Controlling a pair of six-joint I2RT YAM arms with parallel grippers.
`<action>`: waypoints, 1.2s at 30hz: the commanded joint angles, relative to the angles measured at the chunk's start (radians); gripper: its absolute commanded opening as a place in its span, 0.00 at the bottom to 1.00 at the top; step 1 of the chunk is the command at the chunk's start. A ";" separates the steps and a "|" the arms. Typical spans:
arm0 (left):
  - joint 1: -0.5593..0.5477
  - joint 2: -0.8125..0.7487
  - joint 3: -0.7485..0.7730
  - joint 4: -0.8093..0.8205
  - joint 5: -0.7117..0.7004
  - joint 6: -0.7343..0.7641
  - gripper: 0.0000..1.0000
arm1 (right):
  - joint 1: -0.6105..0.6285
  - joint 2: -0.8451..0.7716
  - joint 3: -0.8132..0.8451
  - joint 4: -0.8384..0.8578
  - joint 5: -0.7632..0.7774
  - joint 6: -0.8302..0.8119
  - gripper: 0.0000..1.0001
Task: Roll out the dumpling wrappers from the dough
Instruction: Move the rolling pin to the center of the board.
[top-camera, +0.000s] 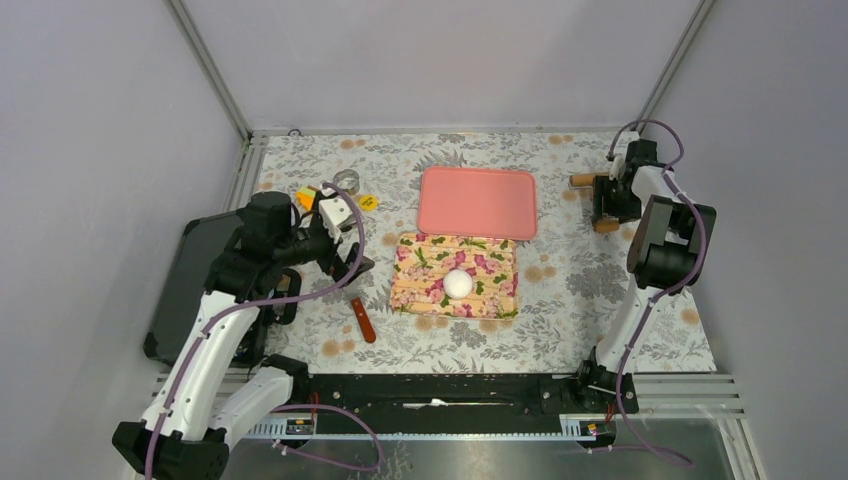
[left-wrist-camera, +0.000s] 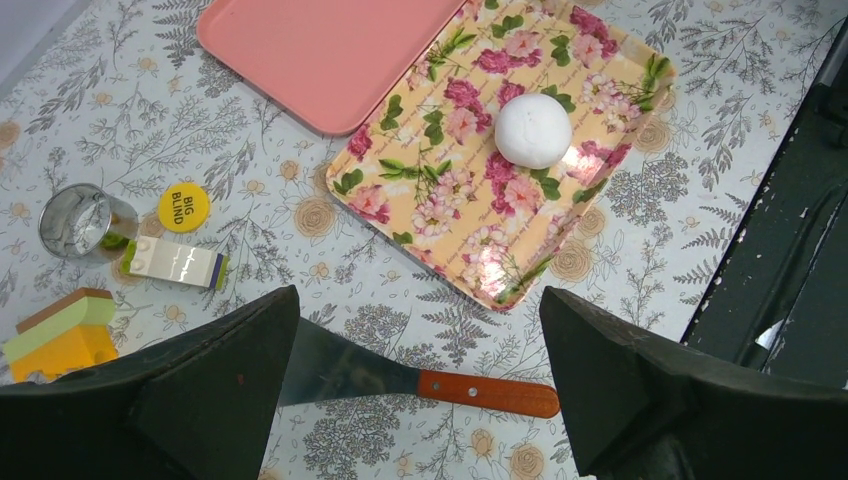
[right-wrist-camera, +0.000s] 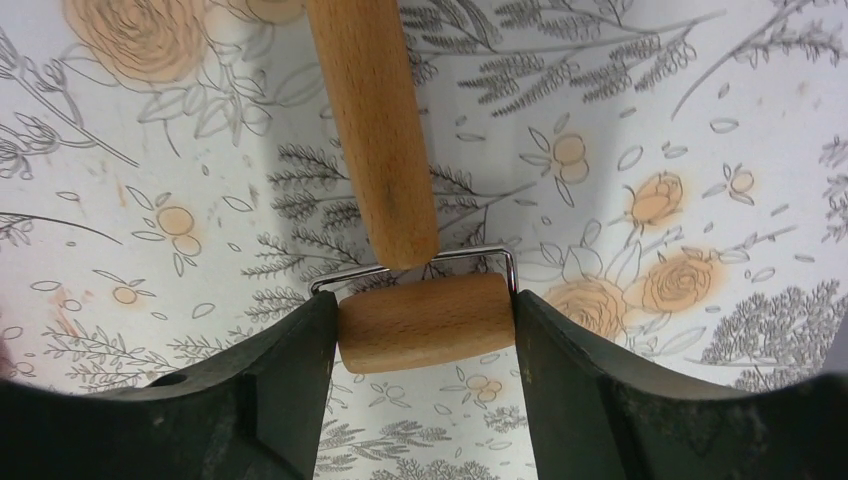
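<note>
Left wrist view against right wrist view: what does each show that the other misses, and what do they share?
Only left wrist: the dough ball on the floral tray, the pink tray, a metal ring and a wooden-handled scraper, with the left fingers spread wide. Only right wrist: the rolling pin, its roller clamped between the right fingers. Both: the flower-printed table cover.

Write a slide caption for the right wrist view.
Right gripper clamps the small roller end of the wooden rolling pin, its handle pointing away over the floral tablecloth.
</note>
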 joint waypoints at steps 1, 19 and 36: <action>-0.005 0.008 0.041 0.048 0.019 -0.002 0.99 | 0.012 0.044 0.035 -0.072 -0.093 -0.050 0.38; -0.019 0.026 0.062 0.087 0.061 -0.045 0.99 | 0.022 -0.179 0.008 -0.173 -0.179 -0.243 0.37; -0.156 0.261 0.211 0.170 0.030 -0.124 0.99 | 0.053 -0.429 -0.506 -0.001 0.027 -0.668 0.53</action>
